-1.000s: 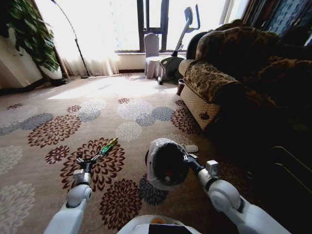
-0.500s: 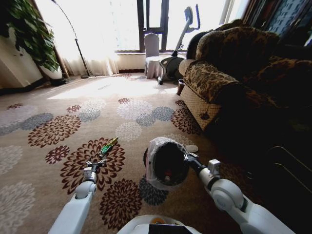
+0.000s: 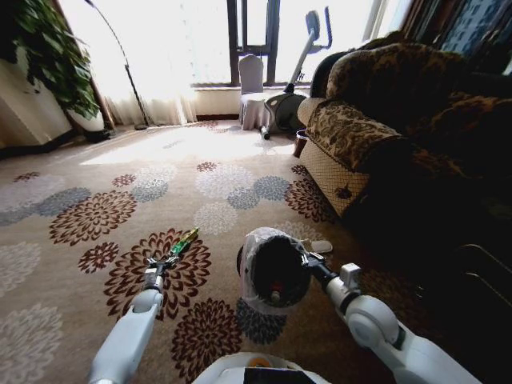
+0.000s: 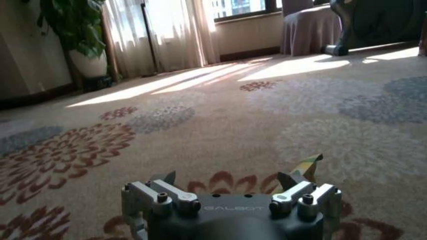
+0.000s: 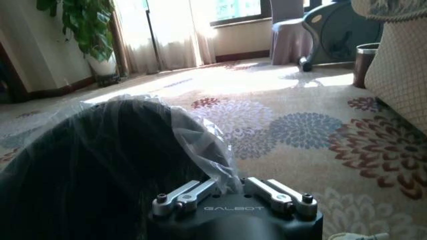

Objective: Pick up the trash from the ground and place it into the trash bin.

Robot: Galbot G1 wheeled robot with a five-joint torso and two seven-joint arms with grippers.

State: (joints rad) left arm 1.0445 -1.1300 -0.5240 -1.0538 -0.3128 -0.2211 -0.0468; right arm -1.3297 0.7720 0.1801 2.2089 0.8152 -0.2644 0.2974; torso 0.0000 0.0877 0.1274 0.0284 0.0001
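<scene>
A green foil wrapper (image 3: 182,240), the trash, lies on the flowered carpet ahead of my left arm. My left gripper (image 3: 155,274) hovers low just short of it, open and holding nothing. In the left wrist view the wrapper (image 4: 307,164) pokes up just beyond one fingertip (image 4: 292,178) of the left gripper (image 4: 228,179). The black trash bin (image 3: 273,269), with its translucent liner, is tipped with its mouth toward me. My right gripper (image 3: 306,259) is shut on its rim. Up close, the right gripper (image 5: 229,186) pinches the liner at the edge of the trash bin (image 5: 87,165).
A patterned sofa (image 3: 376,136) fills the right side, with a small dark wastebasket (image 3: 299,142) at its corner. An exercise bike (image 3: 290,100), a covered chair (image 3: 252,88), a floor lamp (image 3: 128,76) and a potted plant (image 3: 48,56) stand far back. Carpet stretches left and ahead.
My left arm has straightened and its gripper has come down closer to the wrapper, which still lies on the carpet. The right gripper keeps hold of the bin. The head view shifted a little.
</scene>
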